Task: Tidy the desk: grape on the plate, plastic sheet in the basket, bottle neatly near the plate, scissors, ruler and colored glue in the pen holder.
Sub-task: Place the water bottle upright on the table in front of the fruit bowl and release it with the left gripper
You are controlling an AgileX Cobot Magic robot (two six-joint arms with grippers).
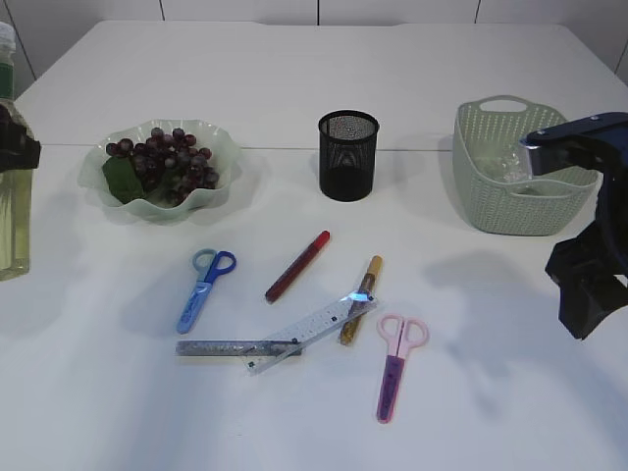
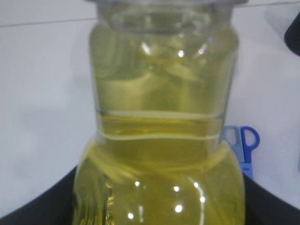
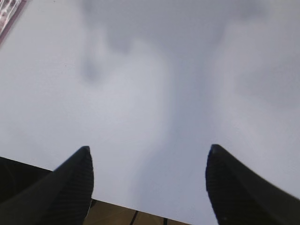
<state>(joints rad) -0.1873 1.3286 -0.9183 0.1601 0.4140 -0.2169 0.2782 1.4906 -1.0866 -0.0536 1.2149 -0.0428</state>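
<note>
gripping the clear plastic bottle of yellow liquid (image 1: 12,172) at far left with the left end effector (image 1: 18,145), beside the pale green wavy plate (image 1: 222,147) of dark grapes (image 1: 165,162); right end effector (image 3: 149,183) spread open, empty, above bare white worktop (image 1: 471,334).

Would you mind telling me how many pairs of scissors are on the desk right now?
2. The blue scissors lie below the plate of grapes; the pink scissors lie right of the rulers. None seem hidden.
</note>
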